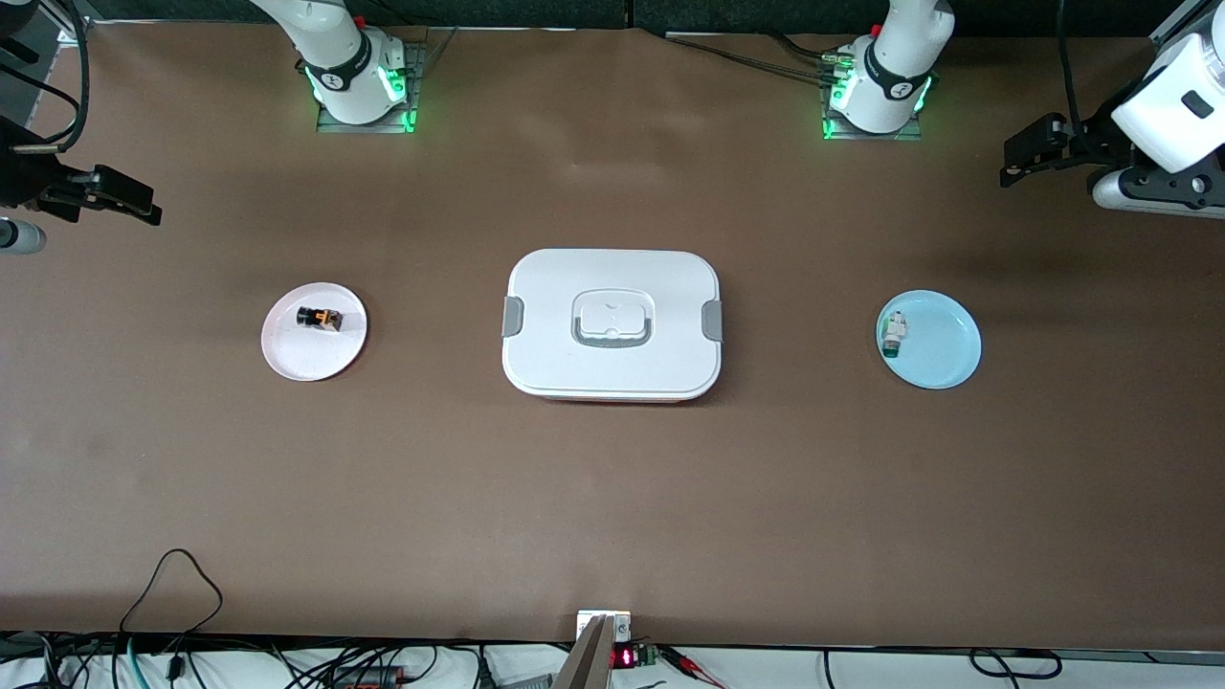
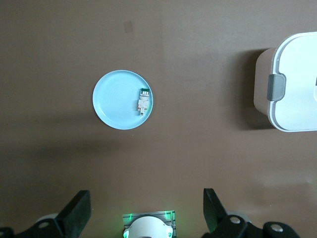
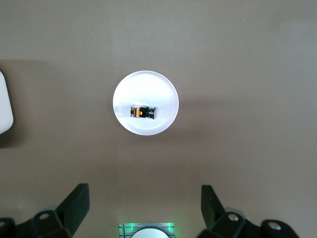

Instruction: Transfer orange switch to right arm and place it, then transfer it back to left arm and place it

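The orange switch lies on its side on a small white plate, toward the right arm's end of the table. The white lidded box stands at the table's middle, between the two plates. My right gripper hangs open and empty, high over the right arm's end, well above the switch's plate. Over the left arm's end my left gripper is also raised, open and empty.
A light blue plate toward the left arm's end holds a small white component with a green end. Both arm bases stand at the table's edge farthest from the front camera. Cables trail at the nearest edge.
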{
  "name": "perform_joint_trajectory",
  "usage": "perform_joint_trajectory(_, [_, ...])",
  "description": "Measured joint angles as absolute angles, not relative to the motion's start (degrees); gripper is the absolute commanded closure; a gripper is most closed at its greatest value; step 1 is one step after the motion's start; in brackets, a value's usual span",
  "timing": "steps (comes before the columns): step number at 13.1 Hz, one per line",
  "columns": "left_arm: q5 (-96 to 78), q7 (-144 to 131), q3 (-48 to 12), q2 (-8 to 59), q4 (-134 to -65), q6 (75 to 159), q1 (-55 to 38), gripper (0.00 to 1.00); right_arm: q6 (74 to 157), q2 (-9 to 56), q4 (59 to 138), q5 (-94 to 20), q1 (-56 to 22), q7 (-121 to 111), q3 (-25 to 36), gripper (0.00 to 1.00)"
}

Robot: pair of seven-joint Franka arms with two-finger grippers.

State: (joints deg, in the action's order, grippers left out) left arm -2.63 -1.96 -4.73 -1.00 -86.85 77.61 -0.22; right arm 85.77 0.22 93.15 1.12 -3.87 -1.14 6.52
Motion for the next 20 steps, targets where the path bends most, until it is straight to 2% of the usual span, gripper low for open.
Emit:
perform_joint_trajectory(12, [-2.6, -2.0, -4.7, -1.0, -86.8, 77.6, -0.2, 0.0, 83.4, 6.1, 93.3, 1.0, -3.9, -1.1, 6.5, 0.0])
perform_joint_trajectory(20, [-2.6, -2.0, -4.7, -1.0, -86.8, 77.3, -0.2, 0.0, 87.4, 10.6, 93.3, 0.9, -6.2, -1.0, 6.3, 0.0])
